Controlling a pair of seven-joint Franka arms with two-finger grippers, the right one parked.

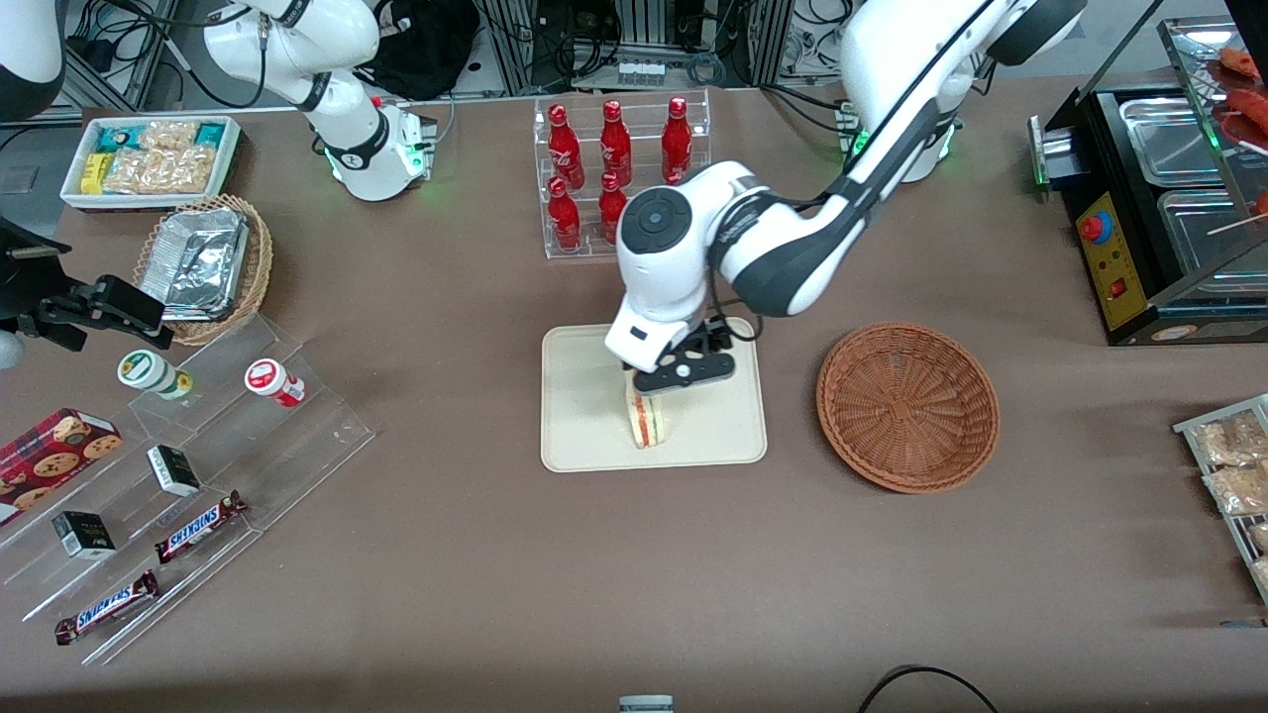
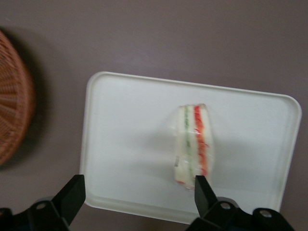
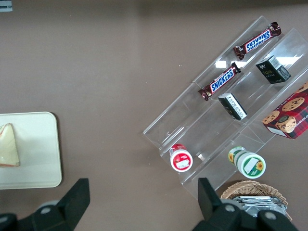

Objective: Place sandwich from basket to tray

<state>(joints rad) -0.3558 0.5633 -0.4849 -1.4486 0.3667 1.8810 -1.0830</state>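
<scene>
The sandwich (image 1: 649,421) stands on its edge on the cream tray (image 1: 584,416), white bread with red and green layers. It also shows in the left wrist view (image 2: 192,147) and the right wrist view (image 3: 8,147). My left gripper (image 1: 684,371) hangs well above the tray, over the sandwich's end farther from the front camera. In the left wrist view the gripper (image 2: 138,185) is open wide and holds nothing, above the tray (image 2: 130,144). The reddish-brown basket (image 1: 906,406) lies empty beside the tray, toward the working arm's end, and shows in the left wrist view (image 2: 12,110).
A clear rack of red bottles (image 1: 614,168) stands farther from the front camera than the tray. A clear stepped stand with snacks (image 1: 178,475), a tan basket with foil (image 1: 203,262) and a white bin (image 1: 149,158) lie toward the parked arm's end. A black warmer (image 1: 1159,208) stands toward the working arm's end.
</scene>
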